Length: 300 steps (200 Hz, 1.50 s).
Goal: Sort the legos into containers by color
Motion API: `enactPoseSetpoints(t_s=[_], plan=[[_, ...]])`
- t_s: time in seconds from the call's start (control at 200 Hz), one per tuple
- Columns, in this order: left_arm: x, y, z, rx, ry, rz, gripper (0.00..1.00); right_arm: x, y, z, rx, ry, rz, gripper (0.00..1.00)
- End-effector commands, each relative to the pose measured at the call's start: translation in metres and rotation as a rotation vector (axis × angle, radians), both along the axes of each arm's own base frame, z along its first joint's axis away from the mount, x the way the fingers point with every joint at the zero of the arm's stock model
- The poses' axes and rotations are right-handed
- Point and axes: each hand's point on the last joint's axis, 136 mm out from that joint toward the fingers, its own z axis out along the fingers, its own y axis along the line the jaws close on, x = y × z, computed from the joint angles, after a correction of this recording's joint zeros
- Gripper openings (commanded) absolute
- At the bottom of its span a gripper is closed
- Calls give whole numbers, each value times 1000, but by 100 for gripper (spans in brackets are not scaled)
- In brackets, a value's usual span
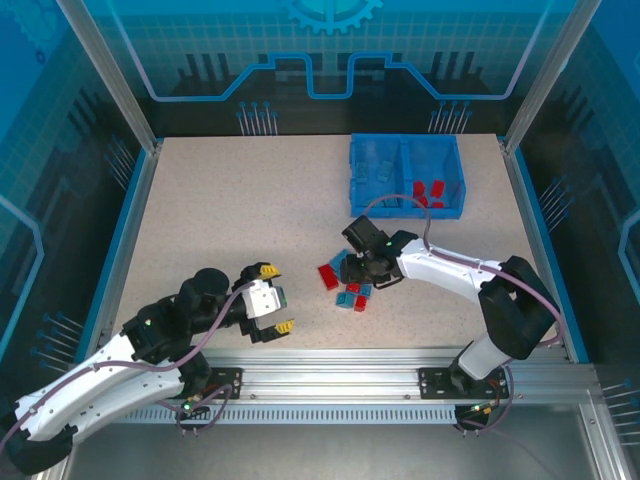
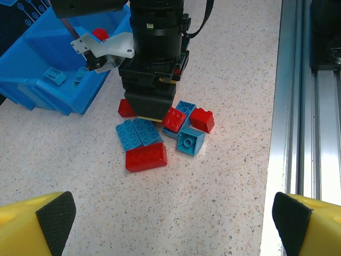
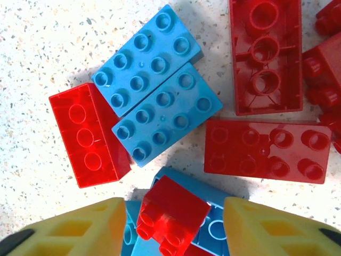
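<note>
Between the right end effector's [image 3: 173, 226] spread fingers, untouched, sits a small red lego [image 3: 169, 212] (bottom edge cut off) atop half-hidden blue legos [image 3: 216, 230]. Glossy red and light-blue legos [image 3: 160, 101] lie just beyond. Left end effector [image 1: 277, 298] gapes empty.

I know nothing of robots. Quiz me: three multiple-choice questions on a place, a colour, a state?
1. In the top view, the red bricks in the bin lie in which compartment? A left B right C both
2. The brick between the fingers of the right gripper is: A red B blue C green
3. The left gripper is: A open, empty B shut on a brick C shut, empty
B: they lie right of the divider. A: red shows between the yellow fingers. A: fingers wide apart, nothing between.
</note>
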Motion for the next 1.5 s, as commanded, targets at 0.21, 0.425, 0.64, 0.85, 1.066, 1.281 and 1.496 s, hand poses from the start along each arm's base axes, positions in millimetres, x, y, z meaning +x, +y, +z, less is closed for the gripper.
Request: enactPoseSetpoints(t_s=[0.21,0.425,0.64,0.85,1.066,1.281,1.496], plan=[[-3,1,-5,13,-3,-21,99,-7,6,-13,-92,35,35,59],[-3,2,-8,21,1,-18,99,-3,9,-25,-151,37,39,50],[-3,2,-7,18,0,-19,99,-1,4,-26,-187,30,28,40],[-3,2,-7,15,-4,-21,99,3,2,5,-133,-46,10,35],[-3,0,-1,-15,-15,-28,99,22,-22,58,-107,-195,-55,35],[-1,1,1,-28,-16,-21,99,99,-104,115,-121,-373,-232,35],[0,0,5,-62,6,-9,99,196,-186,123,-137,-409,-413,34]])
